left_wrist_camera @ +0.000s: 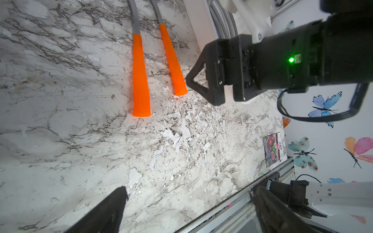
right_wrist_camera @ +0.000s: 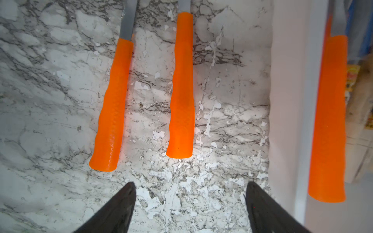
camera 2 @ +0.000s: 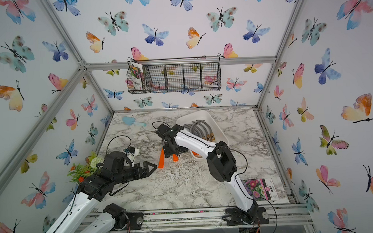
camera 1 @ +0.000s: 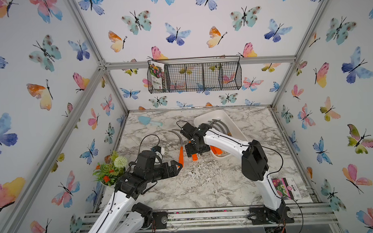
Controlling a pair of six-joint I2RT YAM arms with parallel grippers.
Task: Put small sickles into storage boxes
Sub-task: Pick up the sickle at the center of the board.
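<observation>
Right claw (right_wrist_camera: 189, 185), jaws apart, hovers above two orange-handled sickles (right_wrist_camera: 181, 84) on the surface (right_wrist_camera: 50, 90) beside the white tray (right_wrist_camera: 286, 100), whose stacked sickles (camera 2: 200, 128) the right arm (camera 1: 224, 139) half-hides in both top views; left claw (left_wrist_camera: 189, 191) gapes too.

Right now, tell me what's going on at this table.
Sickles are being packed into the white tray, which already holds a bunch of sickles. Two orange-handled sickles lie on the marble table beside it. The right arm hangs over their handles, jaws open and empty, seemingly about to take one. The left arm hovers nearby, jaws open, holding nothing.
</observation>
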